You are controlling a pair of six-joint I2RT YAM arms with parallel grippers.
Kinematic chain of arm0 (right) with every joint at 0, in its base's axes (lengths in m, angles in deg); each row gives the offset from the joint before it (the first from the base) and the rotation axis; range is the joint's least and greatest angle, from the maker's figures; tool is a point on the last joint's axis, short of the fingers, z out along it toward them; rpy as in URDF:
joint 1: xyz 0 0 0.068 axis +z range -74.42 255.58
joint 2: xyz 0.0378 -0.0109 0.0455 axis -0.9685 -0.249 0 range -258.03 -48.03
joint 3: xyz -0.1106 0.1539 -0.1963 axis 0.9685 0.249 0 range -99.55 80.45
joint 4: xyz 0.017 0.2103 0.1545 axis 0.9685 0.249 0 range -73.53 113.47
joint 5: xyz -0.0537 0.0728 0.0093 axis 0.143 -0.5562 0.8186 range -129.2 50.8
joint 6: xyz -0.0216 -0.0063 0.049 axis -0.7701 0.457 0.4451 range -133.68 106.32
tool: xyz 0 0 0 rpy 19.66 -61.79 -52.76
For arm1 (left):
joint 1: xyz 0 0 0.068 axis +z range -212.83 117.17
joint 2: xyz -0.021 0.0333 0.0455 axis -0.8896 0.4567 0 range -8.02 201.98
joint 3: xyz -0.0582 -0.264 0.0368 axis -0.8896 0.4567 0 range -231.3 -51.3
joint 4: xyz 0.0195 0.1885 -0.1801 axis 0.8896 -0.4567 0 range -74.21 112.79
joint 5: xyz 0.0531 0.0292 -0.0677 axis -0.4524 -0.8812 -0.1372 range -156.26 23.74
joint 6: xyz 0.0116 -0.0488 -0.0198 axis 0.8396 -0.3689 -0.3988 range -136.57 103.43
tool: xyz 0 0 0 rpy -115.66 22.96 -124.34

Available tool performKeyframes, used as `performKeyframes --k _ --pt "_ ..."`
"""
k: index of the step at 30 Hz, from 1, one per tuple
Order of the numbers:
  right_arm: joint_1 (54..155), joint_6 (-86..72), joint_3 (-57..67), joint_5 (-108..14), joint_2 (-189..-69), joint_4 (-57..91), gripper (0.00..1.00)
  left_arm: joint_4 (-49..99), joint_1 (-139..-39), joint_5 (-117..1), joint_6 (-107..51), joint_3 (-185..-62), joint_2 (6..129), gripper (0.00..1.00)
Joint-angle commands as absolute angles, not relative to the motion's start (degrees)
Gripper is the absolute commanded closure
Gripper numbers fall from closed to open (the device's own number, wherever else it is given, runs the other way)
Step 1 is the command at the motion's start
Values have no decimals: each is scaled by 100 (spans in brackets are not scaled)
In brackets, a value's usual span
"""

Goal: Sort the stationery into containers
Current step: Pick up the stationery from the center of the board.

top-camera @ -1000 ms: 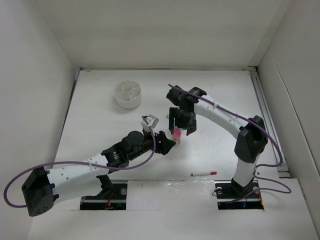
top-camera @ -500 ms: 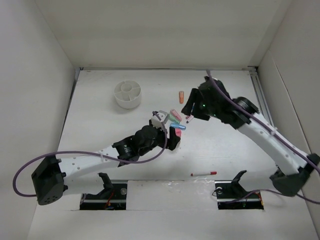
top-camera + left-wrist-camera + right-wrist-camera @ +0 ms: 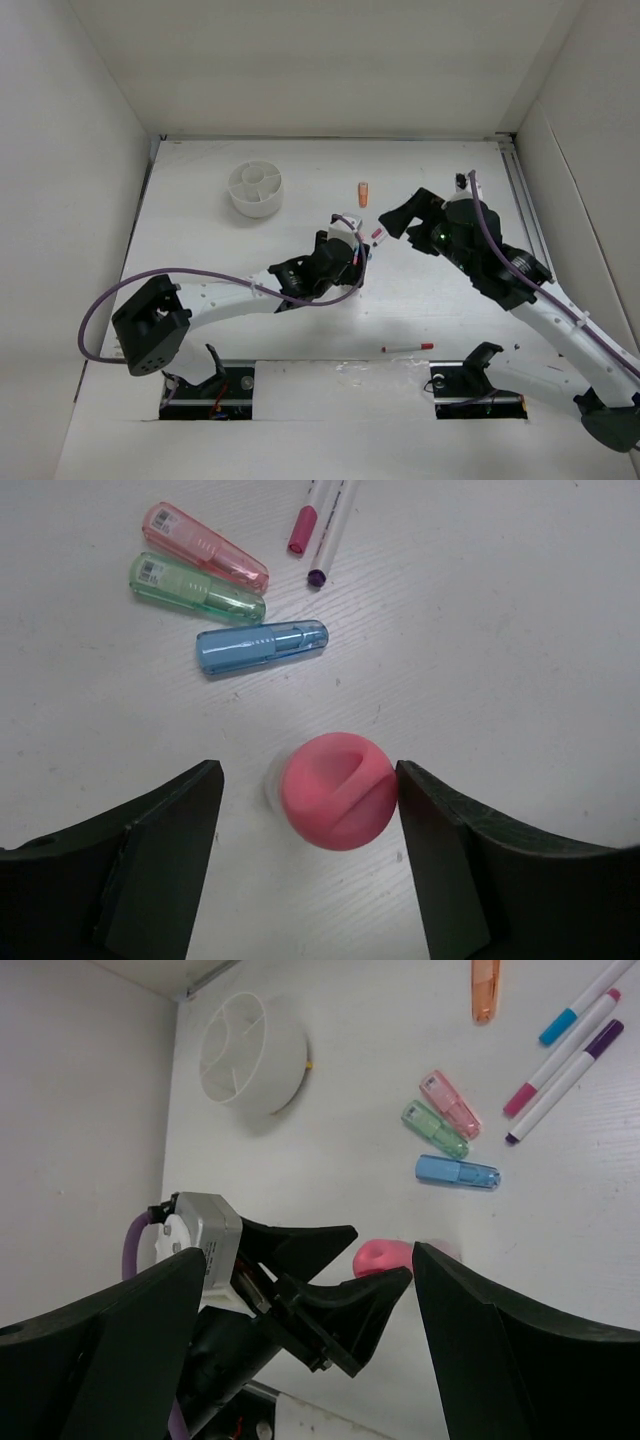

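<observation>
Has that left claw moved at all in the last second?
Yes. The left gripper has gone farther out across the table, away from the red-capped pen and towards the orange cylinder.

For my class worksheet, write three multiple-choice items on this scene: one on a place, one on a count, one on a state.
1. Where is the pink round object?
A. between the left pincer's fingers
B. in the white cup
C. beside the red-capped pen

2. How many clear cases are in view?
A. two
B. three
C. five

3. How is the right pincer?
A. shut on a pen
B. open and empty
C. shut on the orange cylinder

Key: 1 A, a finger stands at each side of it; 2 B, pink, green and blue; 3 B, its fingers stand wide apart, gripping nothing.
</observation>
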State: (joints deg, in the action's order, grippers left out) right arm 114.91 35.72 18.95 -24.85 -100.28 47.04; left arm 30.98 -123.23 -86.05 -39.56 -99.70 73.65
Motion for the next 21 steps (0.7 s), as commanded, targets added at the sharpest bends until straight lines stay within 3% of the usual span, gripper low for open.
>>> performKeyframes --k 1,4,7,8,11,14,21 --pt "11460 3562 2103 -2681 -10111 4038 10 3061 -12338 -8842 -3846 -10377 7520 36" --pt "11408 3562 2340 -2681 -10111 3845 10 3000 -12338 -8779 -3793 -10500 7705 43" --pt "11356 3562 2489 -2514 -9963 3792 10 2948 -12338 -8779 -3855 -10500 7758 61" --pt "11285 3562 2568 -2400 -9866 3792 10 2895 -12338 -8779 -3907 -10552 7759 72" --pt "11206 3562 2727 -2329 -9699 3731 10 2894 -12338 -8779 -3960 -10553 7698 86" --pt "10951 3623 2921 -2215 -9541 3564 8 2825 -12338 -8779 -4022 -10553 7504 91" --pt "10573 3676 3237 -2759 -9793 2905 8 2746 -12137 -8903 -4136 -10842 6740 91"
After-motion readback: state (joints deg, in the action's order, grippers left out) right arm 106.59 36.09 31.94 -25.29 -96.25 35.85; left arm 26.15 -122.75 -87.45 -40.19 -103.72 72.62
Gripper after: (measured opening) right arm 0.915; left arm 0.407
